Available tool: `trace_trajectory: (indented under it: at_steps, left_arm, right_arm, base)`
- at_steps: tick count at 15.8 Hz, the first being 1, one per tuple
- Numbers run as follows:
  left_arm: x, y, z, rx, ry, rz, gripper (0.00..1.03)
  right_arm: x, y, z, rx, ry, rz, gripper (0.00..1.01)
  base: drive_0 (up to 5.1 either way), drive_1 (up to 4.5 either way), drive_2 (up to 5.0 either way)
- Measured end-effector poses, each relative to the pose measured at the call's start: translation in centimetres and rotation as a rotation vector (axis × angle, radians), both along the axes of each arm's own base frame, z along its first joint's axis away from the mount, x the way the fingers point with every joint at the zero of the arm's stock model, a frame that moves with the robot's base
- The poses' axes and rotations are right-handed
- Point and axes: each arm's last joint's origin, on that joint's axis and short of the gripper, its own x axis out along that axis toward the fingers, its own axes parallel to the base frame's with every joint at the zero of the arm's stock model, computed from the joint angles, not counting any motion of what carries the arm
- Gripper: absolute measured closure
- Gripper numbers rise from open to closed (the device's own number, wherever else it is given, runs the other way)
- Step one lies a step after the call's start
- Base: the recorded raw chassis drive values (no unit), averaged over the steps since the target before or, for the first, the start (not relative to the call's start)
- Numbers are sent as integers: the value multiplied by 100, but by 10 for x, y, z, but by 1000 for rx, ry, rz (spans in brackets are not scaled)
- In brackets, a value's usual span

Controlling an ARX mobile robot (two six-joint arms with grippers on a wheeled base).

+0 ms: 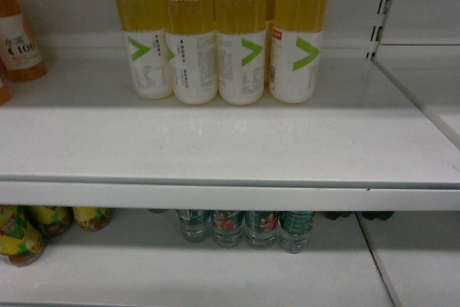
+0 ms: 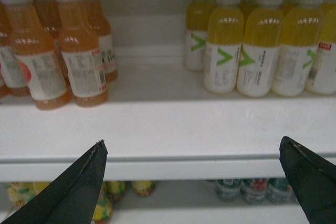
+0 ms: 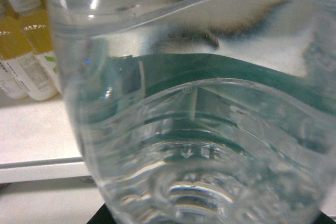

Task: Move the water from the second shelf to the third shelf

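Head view, upper shelf [image 1: 215, 141]: a white shelf is seen, carrying a row of yellow juice bottles [image 1: 237, 34] with white labels and green chevrons at the back.
Head view, left edge: an orange drink bottle [image 1: 18, 34] is partly cut off by the frame on the same shelf.
Head view, lower shelf [image 1: 180, 278]: a row of water bottles [image 1: 244, 228] with dark green labels is seen under the upper shelf's front lip, only their lower parts showing; yellow-labelled bottles [image 1: 29, 231] are standing to the left.
Head view, arms: neither gripper is seen here.
Left wrist view, left gripper [image 2: 194, 166]: its two dark fingers [image 2: 79, 187] are held wide apart with nothing between them, in front of the shelf's front lip.
Left wrist view, shelf contents: orange drink bottles are stood on the left, yellow juice bottles on the right, with bare shelf between the groups; green-labelled water bottles are glimpsed below on the right.
Right wrist view, water [image 3: 194, 129]: a clear ribbed bottle with a dark green label band fills nearly the whole frame, very close to the camera, at the height of the shelf with the yellow juice bottles.
Right wrist view, right gripper: the fingers cannot be made out behind the bottle, so whether it is clamped on the bottle cannot be told.
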Motion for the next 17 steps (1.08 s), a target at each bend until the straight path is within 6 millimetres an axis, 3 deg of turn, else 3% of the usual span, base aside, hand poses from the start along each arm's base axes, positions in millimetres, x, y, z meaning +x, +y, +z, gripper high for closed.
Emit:
trace_trajectory:
  at_steps: [17]
  left_arm:
    - [0, 0, 0, 0, 1, 2, 5]
  right_arm:
    - [0, 0, 0, 1, -2, 0, 62]
  base:
    - [0, 0, 0]
